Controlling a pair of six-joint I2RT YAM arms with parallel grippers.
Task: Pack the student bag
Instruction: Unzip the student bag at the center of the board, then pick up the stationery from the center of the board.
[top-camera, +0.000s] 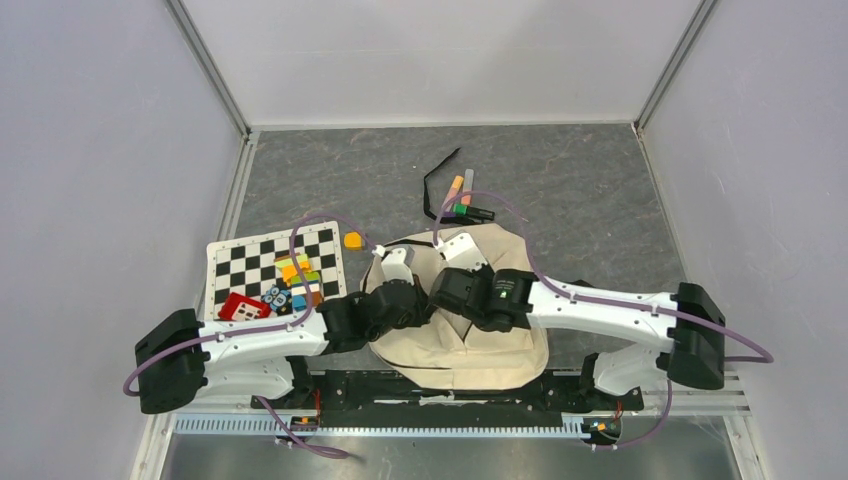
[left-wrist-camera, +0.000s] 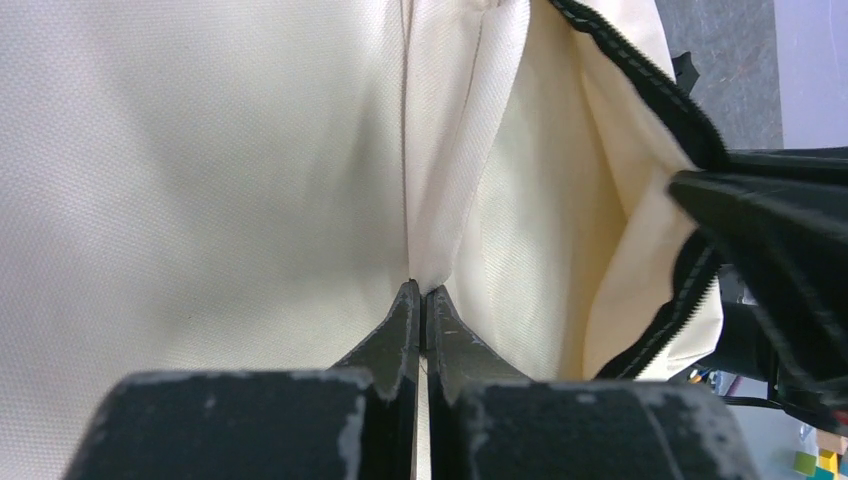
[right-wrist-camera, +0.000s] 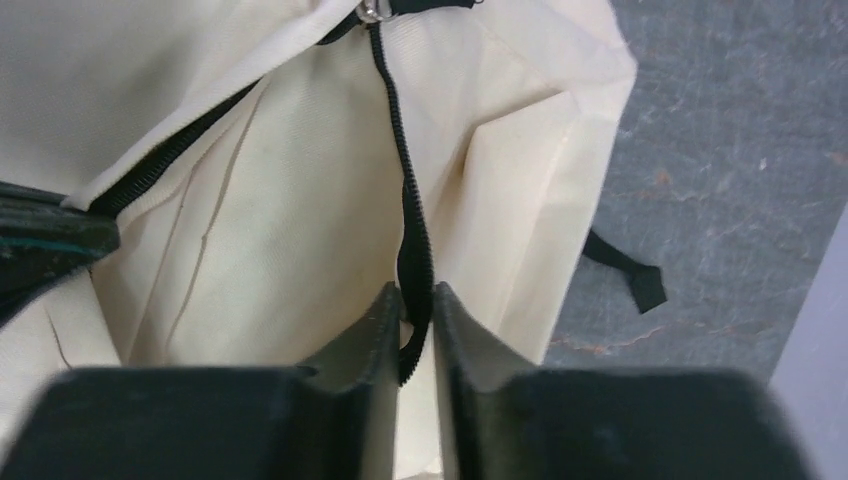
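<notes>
The cream student bag (top-camera: 455, 350) lies at the near middle of the table, under both wrists. My left gripper (top-camera: 392, 262) is shut on a fold of the bag's cream fabric (left-wrist-camera: 432, 240). My right gripper (top-camera: 462, 250) is shut on the bag's black zipper edge (right-wrist-camera: 412, 240) beside the open cream pocket (right-wrist-camera: 300, 230). The right gripper's black finger shows at the right of the left wrist view (left-wrist-camera: 770, 240). Both grippers hold opposite sides of the opening.
A black-and-white checkered mat (top-camera: 262, 265) with coloured blocks and a red piece (top-camera: 243, 306) lies at the left. An orange piece (top-camera: 352, 240) sits beside it. Markers (top-camera: 465, 203) and a black strap (top-camera: 437, 180) lie behind the bag. Grey walls enclose the table.
</notes>
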